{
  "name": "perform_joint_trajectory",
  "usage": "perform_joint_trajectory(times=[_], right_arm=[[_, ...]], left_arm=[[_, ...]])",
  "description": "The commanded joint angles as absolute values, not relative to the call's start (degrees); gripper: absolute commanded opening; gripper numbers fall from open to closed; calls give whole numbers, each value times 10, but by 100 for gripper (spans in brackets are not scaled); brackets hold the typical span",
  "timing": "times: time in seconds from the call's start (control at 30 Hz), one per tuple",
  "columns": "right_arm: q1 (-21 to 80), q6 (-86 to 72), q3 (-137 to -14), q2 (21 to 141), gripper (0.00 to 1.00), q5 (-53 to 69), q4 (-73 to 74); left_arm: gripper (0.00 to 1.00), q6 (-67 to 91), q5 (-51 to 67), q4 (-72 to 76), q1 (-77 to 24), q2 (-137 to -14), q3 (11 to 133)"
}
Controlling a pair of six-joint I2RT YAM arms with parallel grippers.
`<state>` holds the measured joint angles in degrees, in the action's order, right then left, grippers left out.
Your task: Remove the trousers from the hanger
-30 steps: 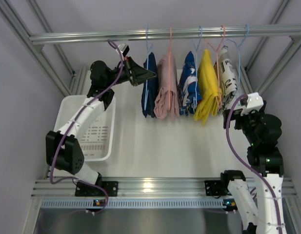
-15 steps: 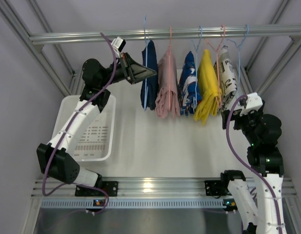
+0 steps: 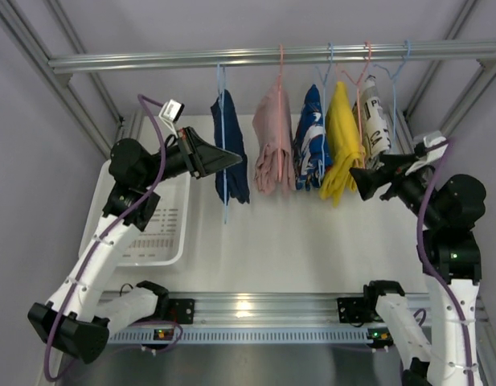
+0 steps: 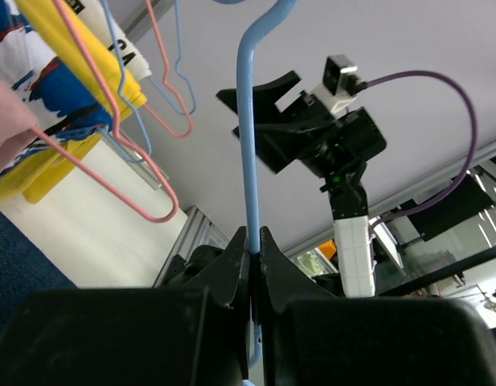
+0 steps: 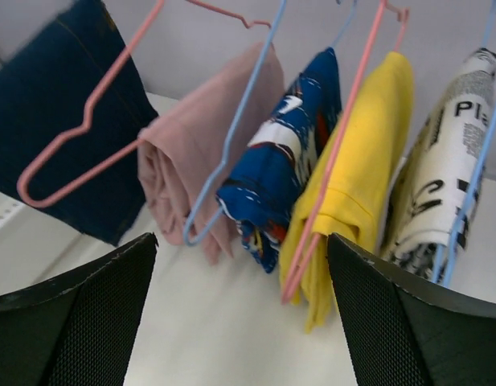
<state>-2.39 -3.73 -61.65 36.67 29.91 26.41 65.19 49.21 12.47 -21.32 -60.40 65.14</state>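
Dragging the blue hanger (image 3: pixel 222 80) toward 7 o'clock, my left gripper (image 3: pixel 236 155) is staying clamped on its wire. The navy trousers (image 3: pixel 236 183) are now hanging apart from the pink trousers (image 3: pixel 273 153), which are still hanging at 12 o'clock under the rail (image 3: pixel 151 58). My right gripper (image 3: pixel 358 181) is swinging in from 3 o'clock, jaws spread and empty, now pointing toward the yellow garment (image 3: pixel 342 153).
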Motion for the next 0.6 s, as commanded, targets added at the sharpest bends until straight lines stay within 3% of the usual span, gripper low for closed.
perform_joint_trajectory(times=[0.0, 0.07, 0.27, 0.57], right_arm=[[-14, -159, -655, 395, 84, 369, 181], [0, -198, -663, 416, 82, 373, 157], [220, -205, -680, 487, 76, 276, 126], [350, -320, -799, 628, 64, 271, 10]], left_arm=[[0, 575, 454, 133, -214, -566, 641], [0, 557, 452, 116, -214, -560, 636], [0, 542, 439, 101, -214, -549, 639], [0, 519, 461, 88, -218, -551, 642]])
